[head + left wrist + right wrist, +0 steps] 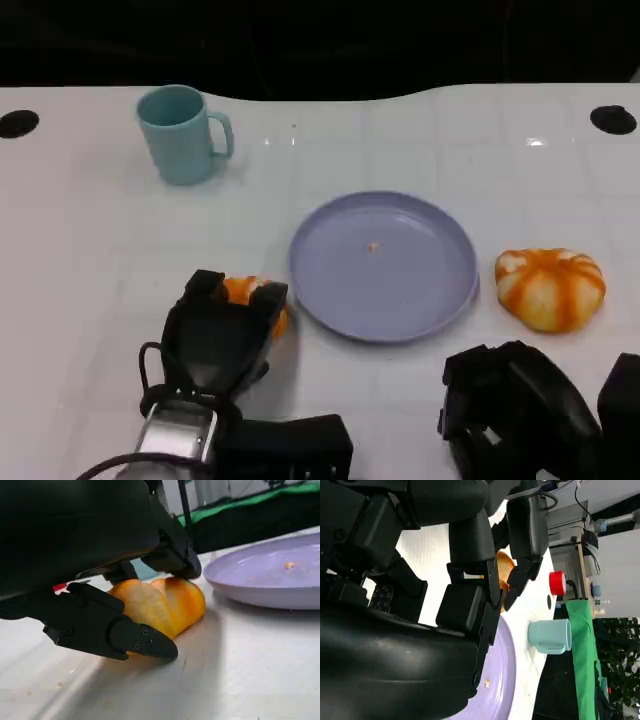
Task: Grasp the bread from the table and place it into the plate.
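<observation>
Glossy ridged bread beside smooth round plate.

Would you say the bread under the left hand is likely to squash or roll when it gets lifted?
The bread looks soft and puffy, so it would probably dent under a firm squeeze by the left hand. It seems light for its size. Its rounded lobes suggest that it might rock, yet it rests flat on the table.

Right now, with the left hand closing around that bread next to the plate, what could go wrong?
The left hand is still closing around the bread, so it might slip on lifting. The bread lies close to the plate rim, so a low carry could knock the plate. A second bread sits beyond the plate; a nudged plate could bump it.
</observation>
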Robot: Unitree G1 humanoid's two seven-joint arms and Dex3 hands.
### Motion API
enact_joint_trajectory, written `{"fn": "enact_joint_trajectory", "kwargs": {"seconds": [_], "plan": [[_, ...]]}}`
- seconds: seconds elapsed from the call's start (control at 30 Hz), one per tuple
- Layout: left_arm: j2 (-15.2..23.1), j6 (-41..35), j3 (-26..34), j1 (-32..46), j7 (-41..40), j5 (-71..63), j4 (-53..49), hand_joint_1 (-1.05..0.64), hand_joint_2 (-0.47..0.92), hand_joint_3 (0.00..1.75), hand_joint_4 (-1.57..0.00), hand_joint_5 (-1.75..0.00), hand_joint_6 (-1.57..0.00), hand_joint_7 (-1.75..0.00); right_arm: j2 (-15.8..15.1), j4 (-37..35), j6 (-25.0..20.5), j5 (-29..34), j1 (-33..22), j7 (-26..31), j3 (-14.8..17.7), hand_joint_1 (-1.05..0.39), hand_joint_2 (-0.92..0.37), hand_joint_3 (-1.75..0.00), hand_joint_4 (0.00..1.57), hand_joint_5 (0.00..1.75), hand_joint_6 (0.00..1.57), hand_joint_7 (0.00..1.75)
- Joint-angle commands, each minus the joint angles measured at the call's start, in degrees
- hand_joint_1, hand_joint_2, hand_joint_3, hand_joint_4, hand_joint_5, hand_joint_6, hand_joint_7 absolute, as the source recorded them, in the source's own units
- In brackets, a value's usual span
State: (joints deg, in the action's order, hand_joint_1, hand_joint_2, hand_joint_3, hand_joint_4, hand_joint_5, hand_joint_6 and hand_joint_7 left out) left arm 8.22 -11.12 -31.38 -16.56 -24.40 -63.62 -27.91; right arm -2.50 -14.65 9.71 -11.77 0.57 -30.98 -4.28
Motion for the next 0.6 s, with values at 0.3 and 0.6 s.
{"fn": "enact_joint_trajectory", "kwargs": {"seconds": [0.3, 0.6], "plan": [[-0.07, 9.52, -1.41, -6.78, -28.21, 5.41, -24.74, -0.26, 0.56, 1.03, -0.84, -1.75, -0.69, -1.68, -0.72, 0.17, -0.14, -0.59, -0.13, -0.15, 0.67, -1.05, -0.05, -1.37, 1.56, 1.31, 1.57, 1.05], [-0.23, 15.09, -2.05, -9.38, -36.09, 8.63, -30.75, -0.21, 0.45, 1.36, -0.88, -1.75, -0.65, -1.75, -0.60, 0.15, -0.26, -1.01, -0.37, -0.33, 0.83, -1.05, -0.04, -1.38, 1.56, 1.32, 1.57, 1.04]]}}
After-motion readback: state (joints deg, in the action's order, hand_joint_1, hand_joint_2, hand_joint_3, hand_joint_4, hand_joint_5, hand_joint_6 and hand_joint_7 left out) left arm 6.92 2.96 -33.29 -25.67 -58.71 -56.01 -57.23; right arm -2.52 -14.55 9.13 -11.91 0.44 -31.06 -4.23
